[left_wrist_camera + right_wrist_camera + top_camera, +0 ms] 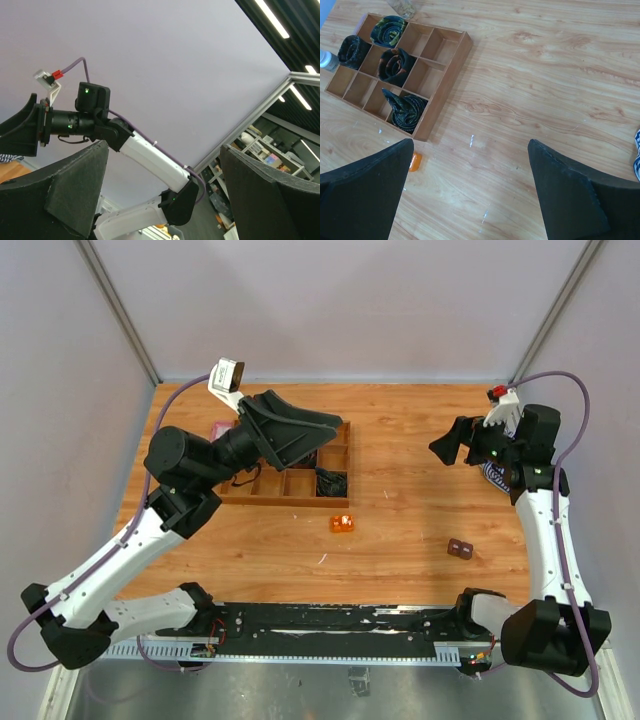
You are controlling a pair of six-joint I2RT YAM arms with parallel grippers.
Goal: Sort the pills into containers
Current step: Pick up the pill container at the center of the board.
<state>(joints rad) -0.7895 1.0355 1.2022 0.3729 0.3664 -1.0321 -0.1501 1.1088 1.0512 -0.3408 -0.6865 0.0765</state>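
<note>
Our left fingers (320,438) and right fingers (450,440) both stand wide open, holding nothing. The clear vial (402,7), blue-capped bottle (326,60) and pink box (222,428) sit round the wooden tray's (445,86) far-left side, beneath our left arm (190,455), the nearer one, though its fingers tilt up off the surface (545,75). The right hangs well apart.

A wooden tray (449,87) with black coils (395,66) sits far left. An orange block (342,524) lies just near it, and a brown piece (460,549) lies well right.

no readable text, labels or numbers
</note>
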